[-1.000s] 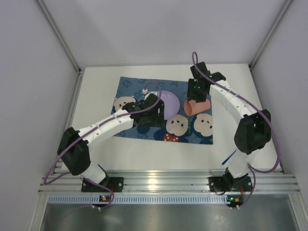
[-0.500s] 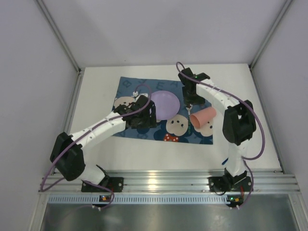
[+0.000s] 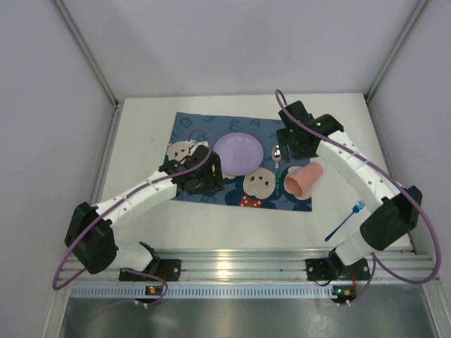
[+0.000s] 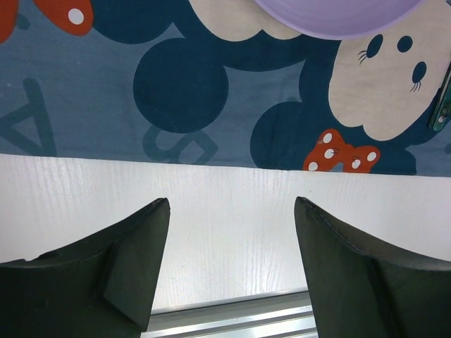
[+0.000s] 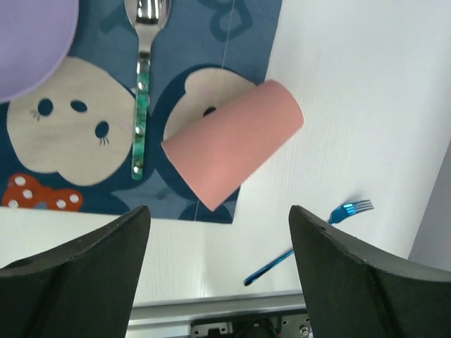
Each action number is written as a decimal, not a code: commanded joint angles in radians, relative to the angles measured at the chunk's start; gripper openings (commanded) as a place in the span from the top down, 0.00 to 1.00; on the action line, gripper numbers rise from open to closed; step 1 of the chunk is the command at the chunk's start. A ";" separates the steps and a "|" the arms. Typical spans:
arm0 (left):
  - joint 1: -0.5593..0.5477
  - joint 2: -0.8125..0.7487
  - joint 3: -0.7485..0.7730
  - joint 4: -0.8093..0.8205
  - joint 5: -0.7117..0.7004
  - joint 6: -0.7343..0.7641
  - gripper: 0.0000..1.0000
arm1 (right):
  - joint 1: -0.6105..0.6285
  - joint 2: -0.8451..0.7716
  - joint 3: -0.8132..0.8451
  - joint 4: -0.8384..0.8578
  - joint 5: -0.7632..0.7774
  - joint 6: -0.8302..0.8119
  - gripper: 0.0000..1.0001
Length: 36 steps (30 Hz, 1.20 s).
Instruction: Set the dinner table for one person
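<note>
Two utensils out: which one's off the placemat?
The blue fork: it lies on the bare table right of the placemat. The green-handled spoon lies on the placemat, between plate and cup.

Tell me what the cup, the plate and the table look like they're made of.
The cup is likely plastic, matte: even pink, no glare. The plate is probably plastic too: smooth, uniform lilac. The table looks like white laminate or painted wood, matte: faint grain lines show in the wrist views.
</note>
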 commanded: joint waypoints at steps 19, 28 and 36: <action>-0.004 -0.219 -0.120 -0.045 0.016 -0.104 0.25 | 0.078 0.082 -0.235 0.049 0.183 -0.029 0.20; -0.002 -0.317 -0.161 -0.103 -0.008 -0.124 0.25 | 0.076 0.245 -0.185 0.098 0.289 -0.006 0.28; -0.004 -0.314 -0.158 -0.102 -0.007 -0.118 0.25 | 0.076 0.209 -0.175 0.107 0.369 -0.003 0.97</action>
